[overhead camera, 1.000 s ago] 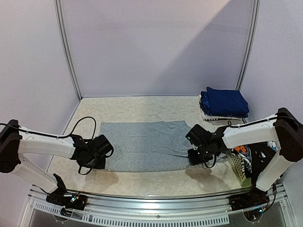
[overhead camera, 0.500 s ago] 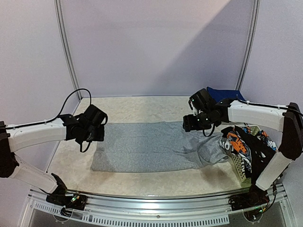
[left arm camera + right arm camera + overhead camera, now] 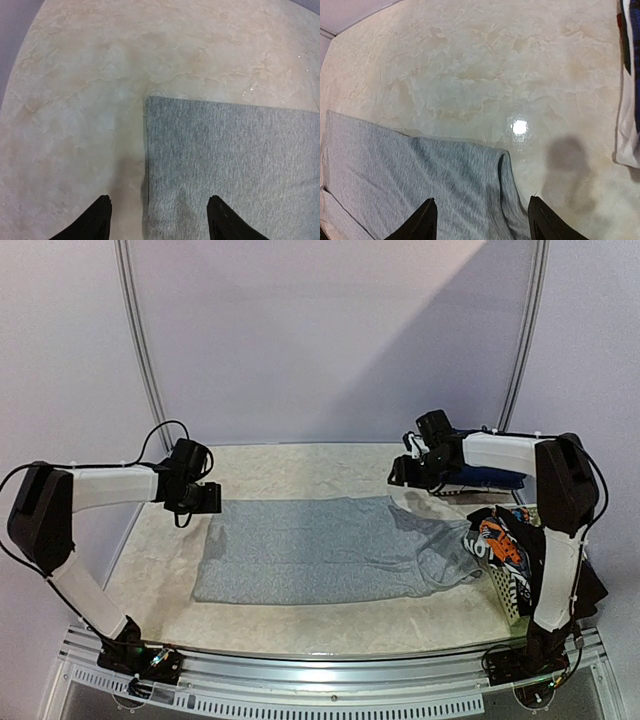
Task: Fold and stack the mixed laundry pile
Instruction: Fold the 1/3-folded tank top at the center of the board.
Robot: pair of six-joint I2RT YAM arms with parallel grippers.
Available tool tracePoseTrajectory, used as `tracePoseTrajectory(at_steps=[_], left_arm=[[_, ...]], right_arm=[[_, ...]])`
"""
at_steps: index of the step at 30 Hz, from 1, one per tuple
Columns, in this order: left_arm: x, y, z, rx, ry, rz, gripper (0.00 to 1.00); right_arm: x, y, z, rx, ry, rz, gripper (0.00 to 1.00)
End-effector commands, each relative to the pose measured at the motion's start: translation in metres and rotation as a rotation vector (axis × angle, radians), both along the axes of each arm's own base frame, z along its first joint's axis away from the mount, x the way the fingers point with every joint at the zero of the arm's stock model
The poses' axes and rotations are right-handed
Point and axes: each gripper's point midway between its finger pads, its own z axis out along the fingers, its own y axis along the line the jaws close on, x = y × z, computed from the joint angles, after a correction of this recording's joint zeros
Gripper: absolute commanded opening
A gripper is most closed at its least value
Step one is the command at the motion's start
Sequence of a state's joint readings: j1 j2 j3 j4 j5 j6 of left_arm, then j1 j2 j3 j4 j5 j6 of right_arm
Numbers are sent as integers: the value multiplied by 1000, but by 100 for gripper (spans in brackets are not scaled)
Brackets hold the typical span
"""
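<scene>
My left tool (image 3: 157,220) hangs spread over the far left corner of the grey shirt (image 3: 310,550), and my right tool (image 3: 480,220) hangs spread over its far right corner; neither pinches anything. The shirt lies flat mid-worktop (image 3: 300,465), long axis left to right, reaching toward me from both tools, each arm nearest its own end. It is soft marled jersey, smooth on the left, rumpled where it runs toward the white lattice basket (image 3: 505,600)
</scene>
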State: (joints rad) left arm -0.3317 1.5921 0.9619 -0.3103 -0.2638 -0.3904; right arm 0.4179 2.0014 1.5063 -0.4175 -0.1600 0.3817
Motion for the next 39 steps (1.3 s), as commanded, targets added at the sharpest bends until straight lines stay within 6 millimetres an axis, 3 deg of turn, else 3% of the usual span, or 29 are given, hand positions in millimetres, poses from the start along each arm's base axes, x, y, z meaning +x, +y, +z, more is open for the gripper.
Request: tracePoseTrajectory(at_steps=[1, 9, 19, 27, 35, 39], left_arm=[[26, -5, -5, -73, -5, -33, 67], [52, 3, -20, -106, 41, -30, 64], [67, 7, -30, -103, 78, -31, 58], [73, 10, -36, -104, 93, -28, 55], [82, 6, -44, -112, 116, -42, 54], [86, 7, -45, -106, 120, -43, 53]], right_arm=[[7, 15, -23, 41, 68, 81, 62], [20, 11, -60, 6, 128, 91, 60], [30, 13, -85, -18, 156, 107, 55], [28, 8, -98, -55, 181, 107, 31], [27, 8, -96, -56, 176, 113, 18], [29, 8, -95, -56, 172, 112, 4]])
